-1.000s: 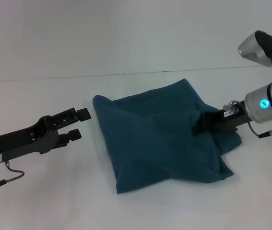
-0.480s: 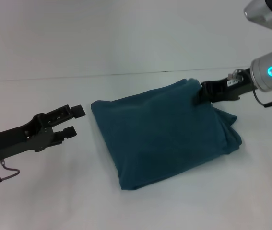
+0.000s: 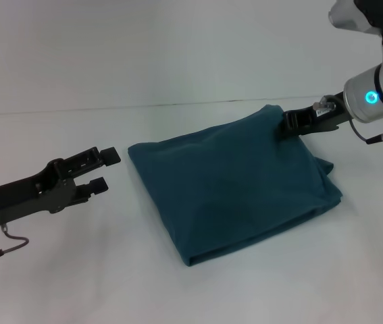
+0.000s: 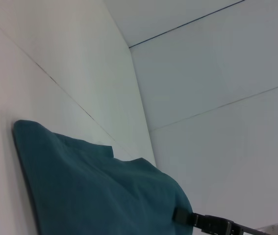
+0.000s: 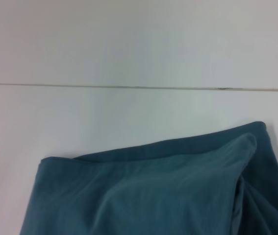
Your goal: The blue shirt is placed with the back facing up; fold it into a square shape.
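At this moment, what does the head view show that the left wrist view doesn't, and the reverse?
Head view only: the left gripper, open, off the shirt's left side; the shirt's whole folded outline and near corner; the right arm's lit wrist. Left wrist view only: wall panel seams above the table. Both: the blue shirt on the white table, and the right gripper at its far right corner.

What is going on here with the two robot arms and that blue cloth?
A two-armed robot is folding a blue shirt on a white table. The shirt already lies folded into a rough square. The right pincer is at the shirt's far right corner, gripping the fabric. The left pincer is open and waits beside the shirt's left edge, not touching it.
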